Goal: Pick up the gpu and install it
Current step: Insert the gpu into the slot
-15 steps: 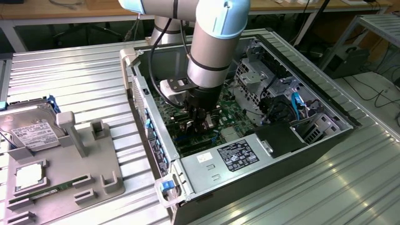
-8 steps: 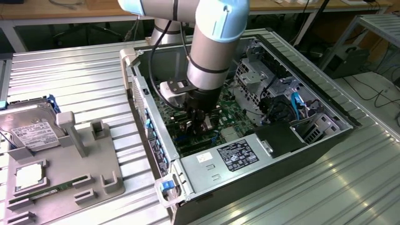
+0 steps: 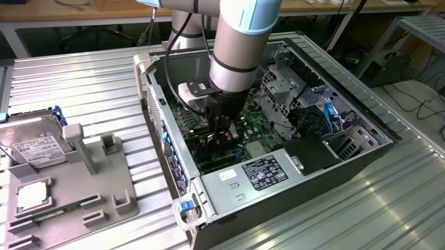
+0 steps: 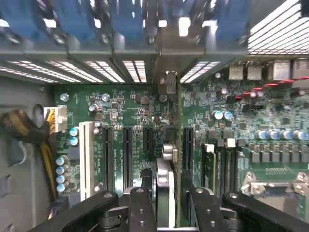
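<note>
In the middle of the exterior view the arm reaches down into the open computer case [image 3: 361,112], and its hand [image 3: 221,134] sits low over the green motherboard [image 3: 261,122]. In the wrist view the hand [image 4: 166,193] has its two black fingers [image 4: 141,203] on either side of the gpu [image 4: 165,186], which stands on edge over the row of black expansion slots [image 4: 126,154] in the lower centre of that frame (whether the fingers press the card or stand just off it, I cannot tell). At the left of the exterior view, a grey holder [image 3: 76,192] on the ribbed metal bench [image 3: 90,88] carries the hard drive [image 3: 31,143].
</note>
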You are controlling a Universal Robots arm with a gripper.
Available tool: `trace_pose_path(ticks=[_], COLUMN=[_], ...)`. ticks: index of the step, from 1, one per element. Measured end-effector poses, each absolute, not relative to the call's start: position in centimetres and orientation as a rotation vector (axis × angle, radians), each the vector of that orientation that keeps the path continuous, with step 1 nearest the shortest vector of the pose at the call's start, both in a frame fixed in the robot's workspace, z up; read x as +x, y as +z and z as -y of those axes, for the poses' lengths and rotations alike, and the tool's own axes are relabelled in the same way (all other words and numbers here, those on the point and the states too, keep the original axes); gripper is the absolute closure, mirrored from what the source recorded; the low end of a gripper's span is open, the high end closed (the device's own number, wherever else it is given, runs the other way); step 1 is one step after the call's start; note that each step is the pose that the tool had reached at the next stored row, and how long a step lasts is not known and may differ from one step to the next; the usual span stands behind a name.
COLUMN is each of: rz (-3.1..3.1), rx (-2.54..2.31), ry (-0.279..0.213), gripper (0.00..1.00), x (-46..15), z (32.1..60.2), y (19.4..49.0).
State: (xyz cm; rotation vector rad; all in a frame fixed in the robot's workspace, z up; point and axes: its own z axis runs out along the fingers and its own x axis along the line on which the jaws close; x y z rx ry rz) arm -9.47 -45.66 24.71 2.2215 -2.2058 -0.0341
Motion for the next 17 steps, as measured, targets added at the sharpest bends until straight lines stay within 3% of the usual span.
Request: trace_pose_path(ticks=[17], rz=[2.204], rx=[2.219], ry=[-0.03], gripper=[0.65], x=[-9.5], z=[45.6], y=[28.9])
